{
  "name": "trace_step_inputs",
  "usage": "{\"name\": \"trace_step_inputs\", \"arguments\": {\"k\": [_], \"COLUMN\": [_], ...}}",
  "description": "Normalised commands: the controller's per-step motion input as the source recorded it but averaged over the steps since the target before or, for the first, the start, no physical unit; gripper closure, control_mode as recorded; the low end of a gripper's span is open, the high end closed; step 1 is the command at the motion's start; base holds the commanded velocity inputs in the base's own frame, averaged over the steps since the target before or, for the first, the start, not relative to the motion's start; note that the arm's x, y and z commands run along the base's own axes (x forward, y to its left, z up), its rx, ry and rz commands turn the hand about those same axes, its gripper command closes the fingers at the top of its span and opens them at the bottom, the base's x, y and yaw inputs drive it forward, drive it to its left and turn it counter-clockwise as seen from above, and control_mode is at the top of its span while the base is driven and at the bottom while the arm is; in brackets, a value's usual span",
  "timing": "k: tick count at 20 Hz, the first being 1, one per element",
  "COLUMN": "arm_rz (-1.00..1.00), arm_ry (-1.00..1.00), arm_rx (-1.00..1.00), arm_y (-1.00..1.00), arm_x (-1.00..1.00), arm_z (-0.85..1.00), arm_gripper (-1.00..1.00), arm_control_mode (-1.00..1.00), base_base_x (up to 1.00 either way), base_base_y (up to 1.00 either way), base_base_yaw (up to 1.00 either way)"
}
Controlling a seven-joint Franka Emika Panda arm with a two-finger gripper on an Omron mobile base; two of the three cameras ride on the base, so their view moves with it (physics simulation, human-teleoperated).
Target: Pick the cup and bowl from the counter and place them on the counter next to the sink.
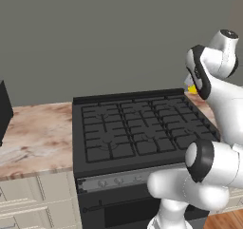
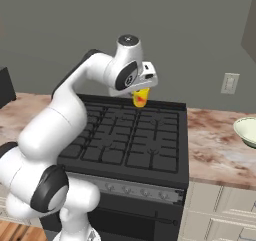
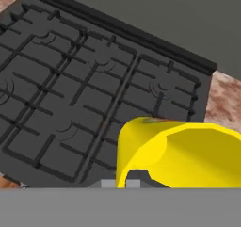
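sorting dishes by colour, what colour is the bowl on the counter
Pale cream-green, plain all over; the bowl shows best in the right base view, at the right edge.

The gripper (image 2: 141, 96) holds the cup (image 2: 141, 99) above the stove (image 2: 130, 140).

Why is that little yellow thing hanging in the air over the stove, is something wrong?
Nothing is wrong: the cup is gripped in the robot's jaws above the stove. The bowl sits upright on the counter.

counter (image 2: 215, 145): marbled stone | on it: bowl (image 2: 247, 131), right of stove top (image 2: 130, 140)
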Motion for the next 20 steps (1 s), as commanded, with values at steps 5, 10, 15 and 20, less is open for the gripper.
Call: {"name": "trace_step_inputs", "arguments": {"k": [5, 10, 15, 20], "arm_rz": [-0.30, -0.27, -0.17, -0.14], "arm_ry": [0.03, -0.01, 0.00, 0.00], "arm_rx": [0.00, 0.06, 0.08, 0.12], "arm_y": [0.16, 0.00, 0.00, 0.05], "arm_x": [0.00, 0.00, 0.00, -0.05], "arm_z": [0.00, -0.01, -0.07, -0.01], "arm_gripper": [1.00, 1.00, 1.00, 1.00], "arm_control_mode": [-1.00, -1.00, -1.00, -1.00], "base_base_x": [0.00, 0.00, 0.00, 0.00], "base_base_y": [0.00, 0.00, 0.00, 0.00], "base_base_yaw": [0.00, 0.00, 0.00, 0.00]}}
